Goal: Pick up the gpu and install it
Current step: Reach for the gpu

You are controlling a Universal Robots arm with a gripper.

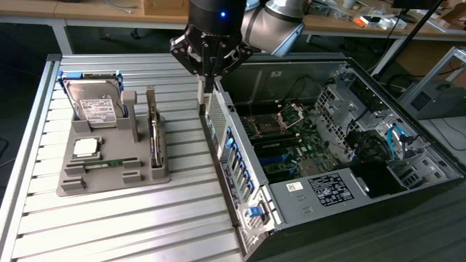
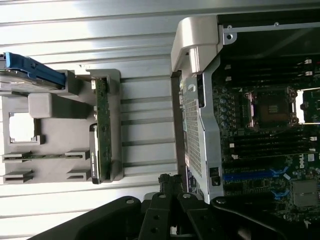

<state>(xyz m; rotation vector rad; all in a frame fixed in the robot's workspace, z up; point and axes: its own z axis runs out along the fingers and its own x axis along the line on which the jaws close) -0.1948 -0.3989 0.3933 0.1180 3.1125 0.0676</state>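
The gpu (image 1: 155, 139) (image 2: 102, 127) is a thin, flat card with a dark board and a silvery metal bracket at 1 end. It stands on its long edge in a slot of the gray holder (image 1: 102, 177) (image 2: 60, 130), on the side nearest the open computer case (image 1: 227, 128) (image 2: 200, 130).

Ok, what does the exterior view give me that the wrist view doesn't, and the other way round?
Exterior view: the arm above the case at its rear corner, the hard drive with its white label, the power supply and blue cables.
Wrist view: a straight-down look along the gpu top edge, with bare table between tray and case.
Both: the gpu standing untouched in the tray, the shut, empty tool near the case's rear wall, the CPU socket.
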